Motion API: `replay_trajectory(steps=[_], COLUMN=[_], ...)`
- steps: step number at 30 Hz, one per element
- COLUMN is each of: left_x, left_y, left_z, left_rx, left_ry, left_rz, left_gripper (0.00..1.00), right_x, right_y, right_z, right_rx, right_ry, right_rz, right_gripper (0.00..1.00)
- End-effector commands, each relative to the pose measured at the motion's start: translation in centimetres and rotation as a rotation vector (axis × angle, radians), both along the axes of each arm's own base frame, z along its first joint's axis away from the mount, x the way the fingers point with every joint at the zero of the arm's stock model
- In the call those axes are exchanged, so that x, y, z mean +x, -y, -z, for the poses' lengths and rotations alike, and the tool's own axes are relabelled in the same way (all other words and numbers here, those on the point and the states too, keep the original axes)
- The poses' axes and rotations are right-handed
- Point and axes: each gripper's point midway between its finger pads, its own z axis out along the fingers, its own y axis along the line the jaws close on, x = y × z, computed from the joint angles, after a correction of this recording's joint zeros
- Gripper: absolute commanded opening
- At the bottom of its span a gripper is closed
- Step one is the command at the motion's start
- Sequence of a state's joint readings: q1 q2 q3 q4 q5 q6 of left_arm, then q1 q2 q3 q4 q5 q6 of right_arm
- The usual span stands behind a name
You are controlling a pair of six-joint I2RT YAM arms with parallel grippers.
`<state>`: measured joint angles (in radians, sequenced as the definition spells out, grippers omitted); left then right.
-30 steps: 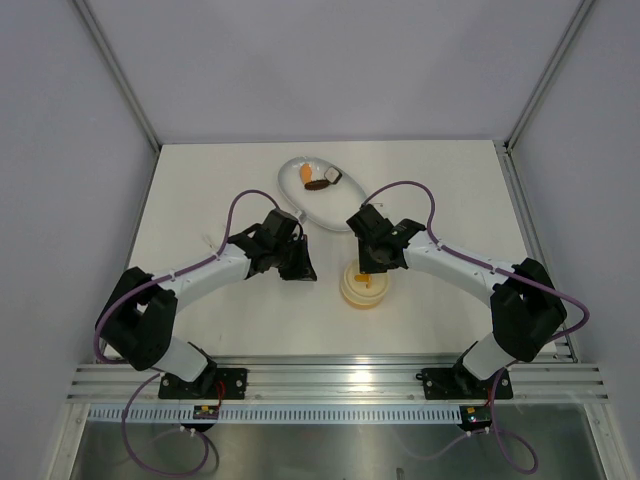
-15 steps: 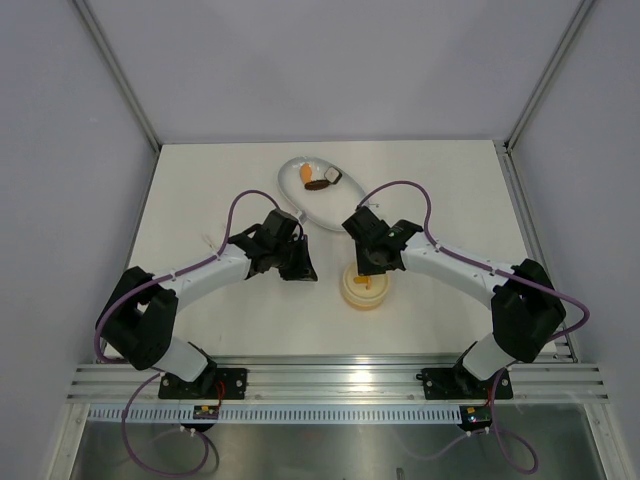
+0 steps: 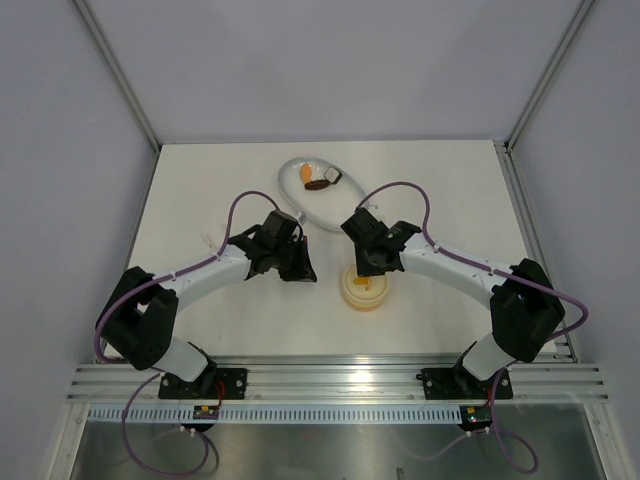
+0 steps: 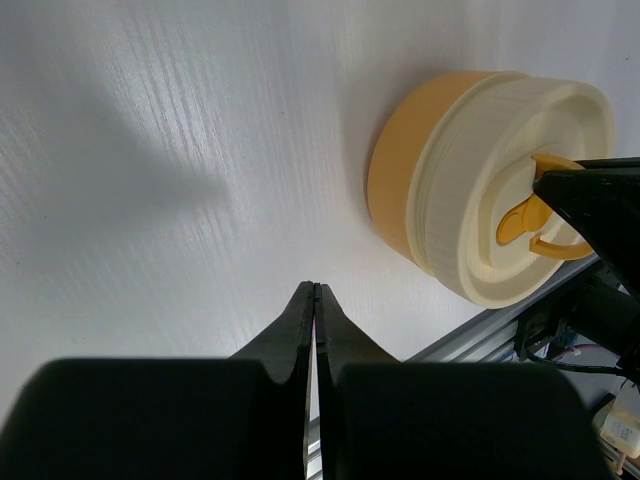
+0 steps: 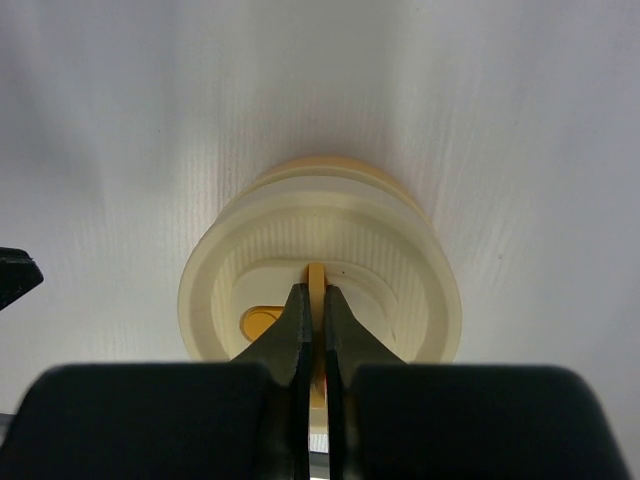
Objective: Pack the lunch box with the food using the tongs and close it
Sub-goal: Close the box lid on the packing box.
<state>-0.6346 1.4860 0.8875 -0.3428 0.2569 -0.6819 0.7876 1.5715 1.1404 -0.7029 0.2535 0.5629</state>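
The small round pale-yellow plastic lunch box (image 3: 365, 291) sits lidded on the white table (image 4: 150, 150), between the two arms. The right tool (image 5: 313, 300) is pinched tight on the lid's upright orange tab (image 5: 316, 272). The left tool (image 4: 314, 295) is fully closed and empty, just beside the tub.

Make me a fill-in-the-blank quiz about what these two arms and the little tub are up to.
1. The lid sits ___ the lunch box.
2. The right gripper is shut on the lid's tab, which is ___ in colour.
3. The left gripper is shut and holds ___.
4. Some food lies in a dish that is ___ in colour.

Missing words: on; orange; nothing; white.
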Motion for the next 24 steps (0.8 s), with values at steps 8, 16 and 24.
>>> replay_trajectory(steps=[8,16,24], left_x=[1.0,4.0,8.0], left_y=[0.9,2.2,6.5], left_z=[-0.9,-0.7,0.4], left_rx=[-0.049,-0.050,-0.161], left_ry=[0.033,0.040,-0.017], left_rz=[-0.002,-0.001,-0.006], left_gripper=[0.00,0.00,0.00], right_x=[-0.6,-1.6,-1.8], right_y=[-0.3,-0.7,-1.7], right_z=[1.8,3.6,2.8], right_rx=[0.003,0.053,0.098], right_ry=[-0.011,-0.041,-0.039], right_rz=[0.009,-0.004,-0.069], right_gripper=[0.00,0.00,0.00])
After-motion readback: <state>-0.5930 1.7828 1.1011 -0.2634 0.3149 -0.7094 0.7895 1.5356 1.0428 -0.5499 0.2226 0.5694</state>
